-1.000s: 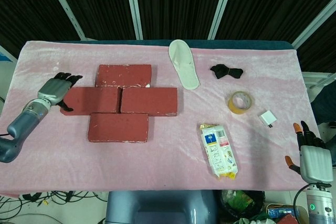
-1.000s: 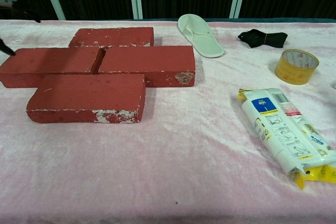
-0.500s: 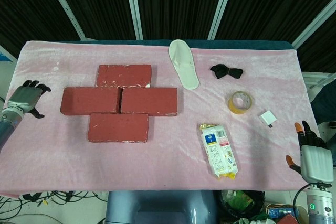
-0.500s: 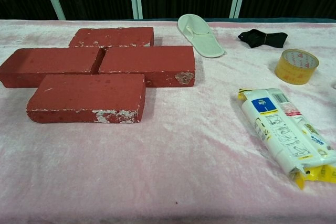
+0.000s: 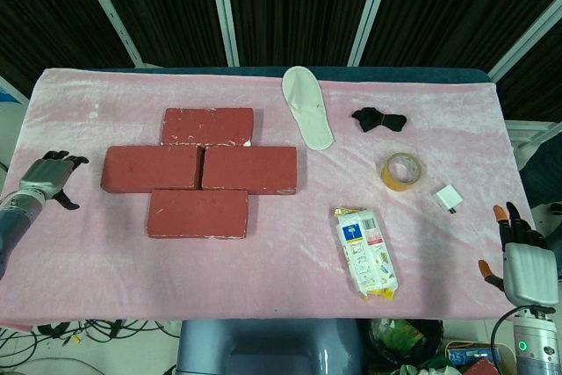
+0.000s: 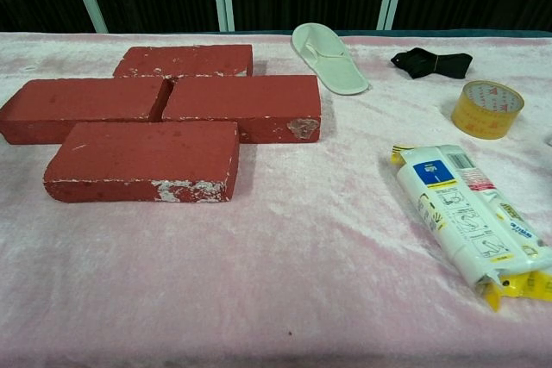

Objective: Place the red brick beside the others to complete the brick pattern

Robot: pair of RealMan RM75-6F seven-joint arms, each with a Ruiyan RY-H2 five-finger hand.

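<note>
Our left hand (image 5: 48, 177) is empty, fingers loosely curled, left of the red brick (image 5: 151, 168) (already beside the others); returning could knock it askew.

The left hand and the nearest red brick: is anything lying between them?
No. In the head view only bare pink cloth separates the left hand from the middle-row left brick. The chest view does not show the hand.
</note>
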